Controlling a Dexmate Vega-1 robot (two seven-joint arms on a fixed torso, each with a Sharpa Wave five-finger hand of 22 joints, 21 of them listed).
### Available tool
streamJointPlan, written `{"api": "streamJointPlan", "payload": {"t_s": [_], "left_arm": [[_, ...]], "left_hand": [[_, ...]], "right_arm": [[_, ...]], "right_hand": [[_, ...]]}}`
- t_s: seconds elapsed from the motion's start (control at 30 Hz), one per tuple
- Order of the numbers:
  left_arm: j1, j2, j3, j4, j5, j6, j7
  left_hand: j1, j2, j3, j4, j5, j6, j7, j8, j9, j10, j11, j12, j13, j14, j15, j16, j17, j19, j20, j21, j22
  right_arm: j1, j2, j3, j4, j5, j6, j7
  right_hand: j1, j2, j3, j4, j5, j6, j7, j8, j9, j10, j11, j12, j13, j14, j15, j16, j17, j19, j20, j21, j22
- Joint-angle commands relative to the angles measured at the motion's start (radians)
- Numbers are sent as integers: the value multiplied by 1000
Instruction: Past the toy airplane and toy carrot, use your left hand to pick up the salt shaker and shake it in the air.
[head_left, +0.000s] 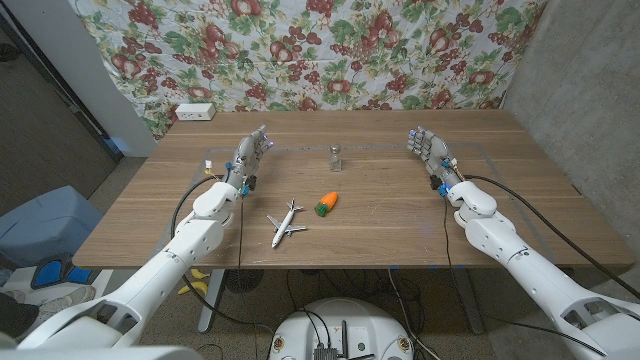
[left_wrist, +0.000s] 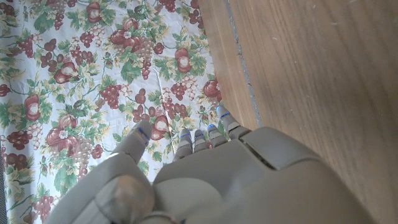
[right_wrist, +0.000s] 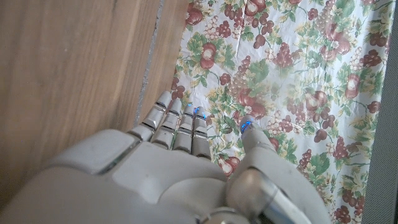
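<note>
I stand at a wooden table (head_left: 400, 215) with a flowered cloth (head_left: 330, 50) hung behind its far edge. My left hand (head_left: 250, 155) is over the left part of the table, fingers straight and a little apart, holding nothing. My right hand (head_left: 428, 150) mirrors it near the right edge, also spread and holding nothing. The salt shaker (head_left: 335, 158) stands upright near the middle of the table. Nearer my edge lie the toy airplane (head_left: 286, 222) and, just beside it, the toy carrot (head_left: 327, 203).
</note>
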Motion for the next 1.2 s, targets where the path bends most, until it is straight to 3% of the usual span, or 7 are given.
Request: {"api": "streamJointPlan", "payload": {"t_s": [0.03,0.3,0.43,0.73,0.97,1.2], "left_arm": [[7,4,-18,12,-13,-5,22],[-12,-12,-13,45,-5,-26,16],[-18,-8,-4,40,21,-24,35],[-26,-4,9,31,59,-27,58],[-27,-2,18,26,85,-31,74],[-29,8,27,16,121,-32,94]], "left_hand": [[8,44,6,-1,6,-1,-6,5,3,-7,-3,6,2,-8,-17,4,5,-3,-7,1,4],[8,41,4,-5,6,0,-7,6,3,-3,-4,8,2,-2,-16,5,4,1,-4,0,4],[7,35,3,-9,6,9,-8,9,4,11,-5,12,2,16,-15,9,2,13,11,-2,5],[5,29,6,-16,6,27,-12,14,4,29,-6,17,2,41,-9,12,1,30,24,-4,5],[8,19,4,-30,5,34,-16,15,4,38,-7,18,2,48,-11,10,-2,38,26,-7,5],[13,-2,-5,-60,1,53,-23,18,5,53,-15,20,2,71,-10,9,-4,61,38,-10,5]], "right_arm": [[29,34,8,96,26,26,45],[48,39,4,115,11,32,37],[53,46,7,131,15,41,41],[58,47,11,150,18,51,55],[55,44,13,146,21,52,60],[46,41,14,132,13,59,47]], "right_hand": [[12,-6,4,0,7,9,1,7,4,11,1,9,2,11,-15,7,0,8,-27,19,3],[14,-7,2,-5,7,17,3,11,3,16,4,12,-1,14,-15,7,-4,12,-24,11,3],[14,-7,1,-7,8,19,2,12,3,17,4,12,-2,16,-10,8,-6,13,-20,6,3],[13,-8,-6,-11,10,27,-2,14,3,30,5,16,-8,26,-2,11,-14,15,34,-12,5],[12,-6,-8,-11,11,30,0,15,3,34,6,18,-10,32,6,13,-17,24,21,-17,5],[10,-7,-11,-11,11,31,3,15,3,36,10,18,-12,36,10,15,-19,32,22,-21,5]]}}
